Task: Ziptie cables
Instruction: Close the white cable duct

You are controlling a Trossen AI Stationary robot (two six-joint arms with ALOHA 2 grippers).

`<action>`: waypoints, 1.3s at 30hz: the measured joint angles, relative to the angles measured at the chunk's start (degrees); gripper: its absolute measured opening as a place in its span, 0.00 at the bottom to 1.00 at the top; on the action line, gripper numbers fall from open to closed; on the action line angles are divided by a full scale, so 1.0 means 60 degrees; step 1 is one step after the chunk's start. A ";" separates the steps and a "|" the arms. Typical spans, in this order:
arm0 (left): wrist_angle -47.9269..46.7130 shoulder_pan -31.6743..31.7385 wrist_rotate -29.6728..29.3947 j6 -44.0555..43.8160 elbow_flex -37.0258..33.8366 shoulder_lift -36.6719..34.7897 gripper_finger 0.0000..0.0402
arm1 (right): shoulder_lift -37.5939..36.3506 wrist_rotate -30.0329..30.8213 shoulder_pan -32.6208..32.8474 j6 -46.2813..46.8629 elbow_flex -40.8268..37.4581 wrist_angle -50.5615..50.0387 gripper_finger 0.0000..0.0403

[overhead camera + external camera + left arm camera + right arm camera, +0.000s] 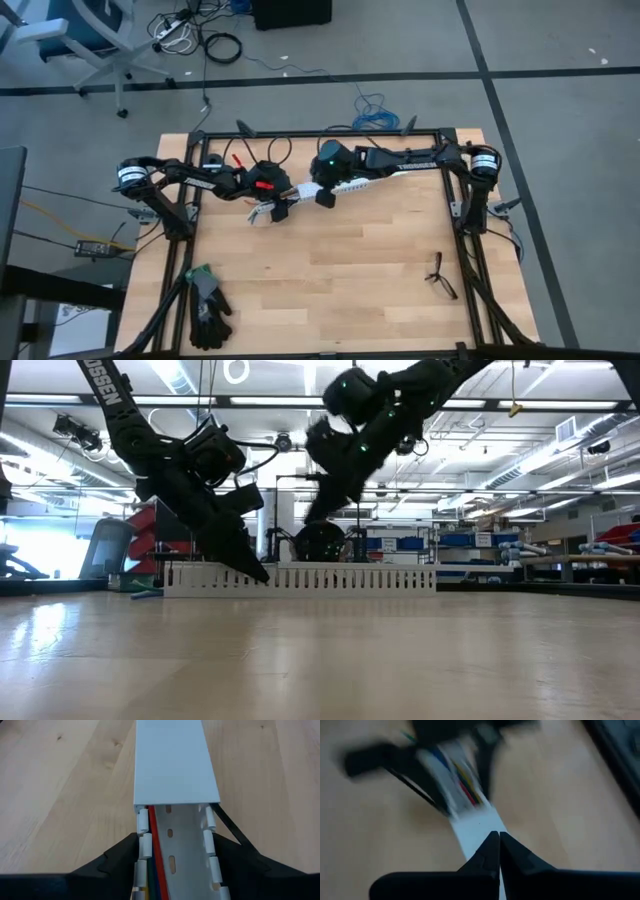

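A white slotted cable duct [175,835] lies on the wooden table, its flat lid [172,760] covering the far part. In the uncovered part lie the cables [156,855], red, green, blue and yellow wires. The ziptie [229,824], a thin black strip, sticks out sideways from the duct. My left gripper [175,857] is shut on the duct's uncovered end [272,207]. My right gripper [499,842] is shut and hangs over the lid [477,827]; in the low view it [315,520] stands clear above the duct [340,577]. My left gripper pinches the duct's uncovered end between its two fingers, one finger [122,857] on each slotted side wall [144,845]. It comes slanting down along the duct's length. The duct lies flat on the table. The ziptie passes under the right-hand finger [245,855].
Small dark spectacles [440,275] lie near the table's right edge. Black gloves [207,310] sit at the near left corner. A black metal frame [330,133] runs around the table.
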 joint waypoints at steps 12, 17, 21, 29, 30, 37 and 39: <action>-0.0018 0.0000 0.0030 -0.0042 -0.0007 -0.0012 0.59 | 0.2469 -0.2736 -0.0127 0.0515 0.0487 0.3176 0.00; -0.0112 -0.0003 -0.0021 -0.0067 0.0011 -0.0011 0.59 | 0.1402 -0.1630 0.0241 -0.0445 0.0467 0.3176 0.00; -0.0173 0.0000 -0.0170 -0.0112 0.0022 -0.0018 0.61 | 0.0791 -0.0965 0.0252 -0.0655 0.0194 0.2560 0.00; -0.0190 0.0000 -0.0196 -0.0006 0.0007 -0.0014 0.72 | -0.0802 0.0163 0.0203 -0.0205 -0.1598 0.2554 0.00; -0.0180 0.0000 -0.0196 -0.0006 0.0007 -0.0008 0.73 | -0.1005 0.0263 0.0179 -0.0073 -0.1843 0.2731 0.00; -0.0258 0.0089 -0.0223 0.0227 0.0000 -0.0467 0.75 | -0.1919 0.0390 0.0000 0.0688 -0.3360 0.3519 0.00; -0.0451 0.0131 -0.0228 0.0228 0.0000 -0.0716 0.75 | -0.2037 0.0395 -0.0051 0.0840 -0.3597 0.3814 0.00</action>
